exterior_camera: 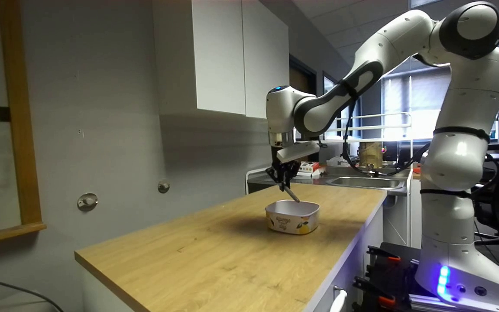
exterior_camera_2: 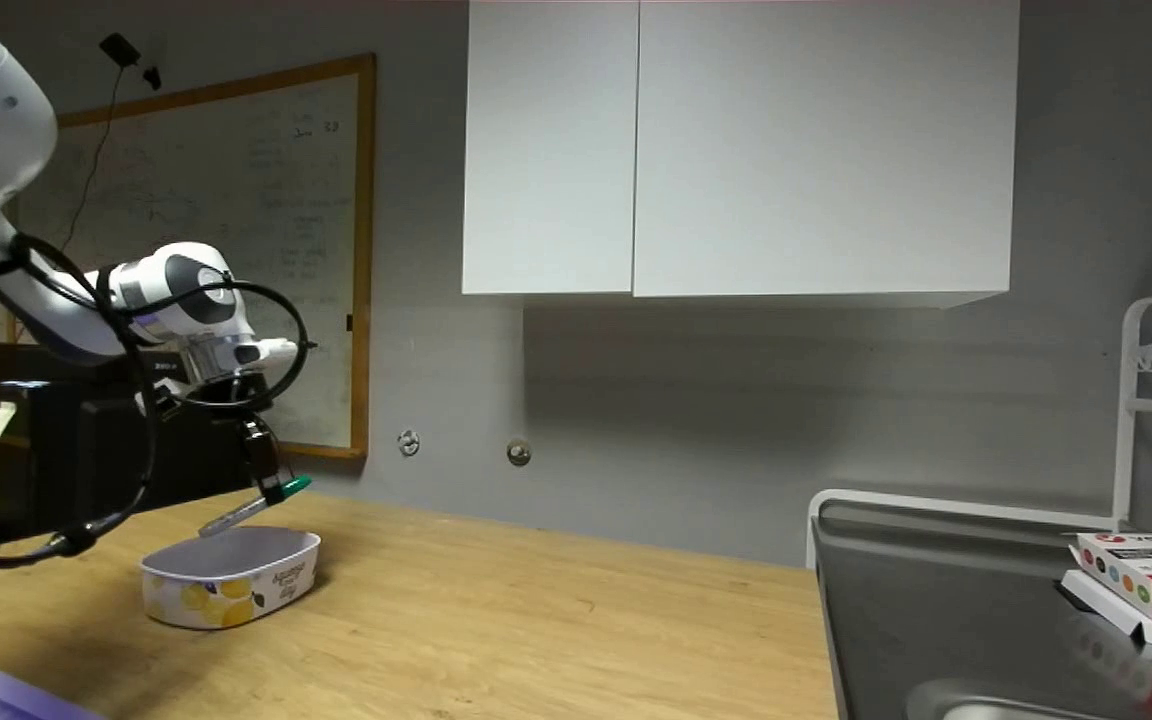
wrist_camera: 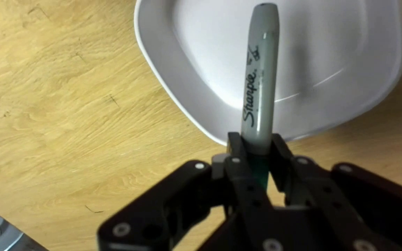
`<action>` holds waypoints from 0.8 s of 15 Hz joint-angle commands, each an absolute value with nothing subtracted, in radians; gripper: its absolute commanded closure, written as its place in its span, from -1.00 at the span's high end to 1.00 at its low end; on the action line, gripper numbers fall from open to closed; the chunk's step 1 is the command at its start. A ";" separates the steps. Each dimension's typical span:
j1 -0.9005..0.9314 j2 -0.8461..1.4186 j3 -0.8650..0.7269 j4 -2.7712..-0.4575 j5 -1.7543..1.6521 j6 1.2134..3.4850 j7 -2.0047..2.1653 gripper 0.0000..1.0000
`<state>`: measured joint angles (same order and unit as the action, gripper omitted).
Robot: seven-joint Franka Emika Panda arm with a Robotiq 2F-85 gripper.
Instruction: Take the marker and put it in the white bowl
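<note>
While the yellowish wood-grained worktop [wrist_camera: 65, 139] fills the wrist view's left, the plastic-looking white bowl [wrist_camera: 204, 42], shallow and round-cornered, spans upper centre to upper right. Right of the middle, the slim grey marker [wrist_camera: 262, 76], green at its gripped end, hangs tilted over that hollow, clasped by the jointed black pincer [wrist_camera: 257, 144] at lower centre. Since the grip seems close above the near rim, better shift toward the frame's top, lower gently, then loosen, lest the green end catch the edge.
</note>
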<state>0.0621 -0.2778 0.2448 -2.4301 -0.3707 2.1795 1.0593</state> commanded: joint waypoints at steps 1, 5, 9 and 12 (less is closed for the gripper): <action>0.069 -0.310 0.267 -2.481 -0.384 2.171 1.118 -0.80; 0.071 -0.307 0.278 -2.492 -0.383 2.155 1.127 -0.05; 0.074 -0.307 0.280 -2.491 -0.384 2.137 1.123 0.40; 0.077 -0.311 0.278 -2.492 -0.383 2.130 1.117 0.85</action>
<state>0.0713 -0.2947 0.2724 -2.4818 -0.3708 2.1488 1.0976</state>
